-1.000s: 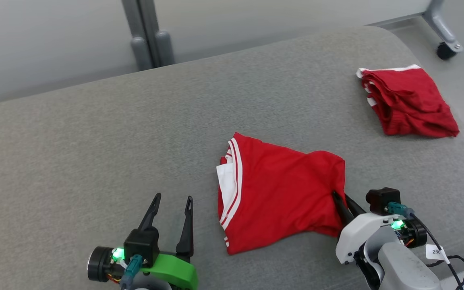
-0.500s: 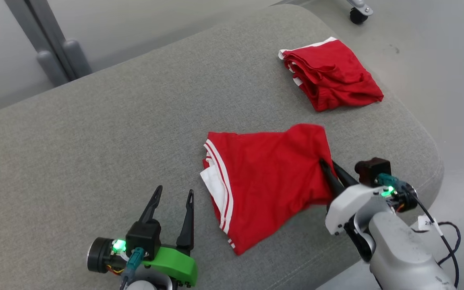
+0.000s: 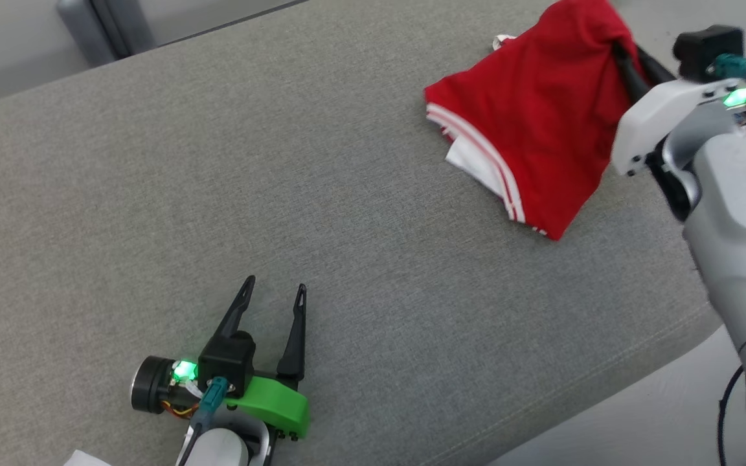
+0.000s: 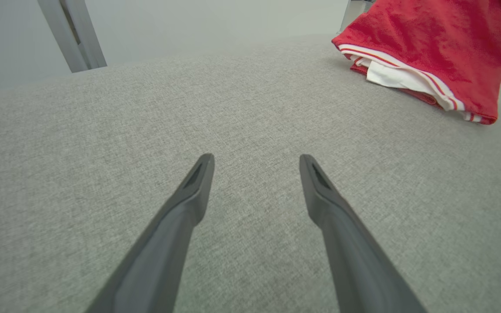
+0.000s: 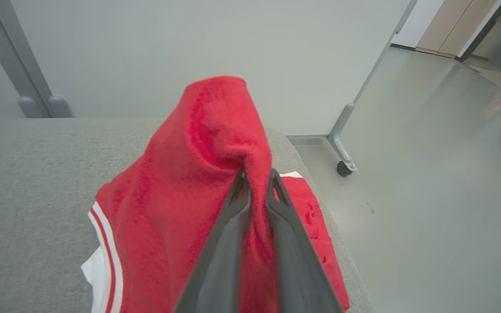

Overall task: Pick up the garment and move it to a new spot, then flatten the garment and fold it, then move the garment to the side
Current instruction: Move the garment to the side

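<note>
Right end effector [image 3: 620, 53] pinches a folded red, white-trimmed fabric garment [image 3: 535, 123]: corner raised, hem resting near the right end of the grey upholstered worktop [image 3: 217, 162]. Left end effector [image 3: 274, 290] spread, idle. Likely the move-aside step; next calls for lowering, then release.

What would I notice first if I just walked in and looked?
The bright red garment jumps out first. It is at the far right of the grey cushion, pinched at one corner and partly lifted by the right gripper, while its white-striped edge lies on the cushion. Next you'd spot the left gripper near the front, wide open above bare cushion, with a bright green part behind it.
</note>
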Robot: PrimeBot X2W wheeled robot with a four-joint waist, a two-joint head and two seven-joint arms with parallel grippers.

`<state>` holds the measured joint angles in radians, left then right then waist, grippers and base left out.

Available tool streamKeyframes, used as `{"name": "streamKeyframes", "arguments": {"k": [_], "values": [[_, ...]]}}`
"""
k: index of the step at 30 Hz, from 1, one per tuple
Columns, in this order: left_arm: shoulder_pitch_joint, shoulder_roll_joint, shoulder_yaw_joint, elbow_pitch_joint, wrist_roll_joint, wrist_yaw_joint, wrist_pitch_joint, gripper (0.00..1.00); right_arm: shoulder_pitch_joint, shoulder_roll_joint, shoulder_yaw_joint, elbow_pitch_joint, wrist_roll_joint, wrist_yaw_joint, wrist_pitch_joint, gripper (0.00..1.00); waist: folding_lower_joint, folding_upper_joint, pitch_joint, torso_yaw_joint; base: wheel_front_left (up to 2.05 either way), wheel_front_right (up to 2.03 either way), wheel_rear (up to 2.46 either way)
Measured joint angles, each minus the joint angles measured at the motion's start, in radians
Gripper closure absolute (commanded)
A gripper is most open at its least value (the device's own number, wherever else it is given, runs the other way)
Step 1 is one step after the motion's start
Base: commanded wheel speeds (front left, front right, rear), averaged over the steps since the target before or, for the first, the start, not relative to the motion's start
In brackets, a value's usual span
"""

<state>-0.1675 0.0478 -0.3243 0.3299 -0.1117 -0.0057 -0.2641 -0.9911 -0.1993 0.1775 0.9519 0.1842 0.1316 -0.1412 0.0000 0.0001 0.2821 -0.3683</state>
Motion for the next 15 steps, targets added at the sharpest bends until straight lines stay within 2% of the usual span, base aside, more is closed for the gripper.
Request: {"name": "streamKeyframes", "arguments": {"k": [7, 8, 9, 10, 12, 15], "values": [[-0.02, 0.0, 0.021, -0.001, 0.007, 0.0, 0.0, 0.0, -0.091, -0.185, -0.1, 0.091, -0.094, 0.0, 0.042, 1.0, 0.0, 0.0, 0.051, 0.047, 0.0, 0.0, 0.0], [-0.025, 0.0, 0.021, -0.002, 0.009, 0.0, 0.0, 0.0, -0.097, -0.206, -0.122, 0.104, -0.117, 0.0, 0.035, 0.83, 0.0, 0.0, 0.059, 0.052, 0.0, 0.0, 0.0], [-0.032, 0.0, 0.023, -0.003, 0.012, -0.001, 0.0, 0.0, -0.102, -0.225, -0.152, 0.119, -0.151, 0.0, 0.024, 0.45, 0.0, 0.0, 0.068, 0.058, 0.0, 0.0, 0.0], [-0.035, 0.0, 0.026, -0.002, 0.013, -0.003, 0.0, 0.0, -0.103, -0.233, -0.175, 0.128, -0.176, 0.0, 0.016, 0.0, 0.0, 0.0, 0.074, 0.062, 0.0, 0.0, 0.0], [-0.046, 0.0, 0.029, 0.001, 0.016, -0.004, 0.0, 0.0, -0.103, -0.24, -0.243, 0.142, -0.213, 0.0, -0.014, 0.0, 0.0, 0.0, 0.085, 0.071, 0.0, 0.0, 0.0], [-0.06, 0.0, 0.036, 0.006, 0.019, -0.004, 0.0, 0.0, -0.1, -0.217, -0.33, 0.148, -0.263, 0.0, -0.072, 0.0, 0.0, 0.0, 0.096, 0.084, 0.0, 0.0, 0.0]]}}
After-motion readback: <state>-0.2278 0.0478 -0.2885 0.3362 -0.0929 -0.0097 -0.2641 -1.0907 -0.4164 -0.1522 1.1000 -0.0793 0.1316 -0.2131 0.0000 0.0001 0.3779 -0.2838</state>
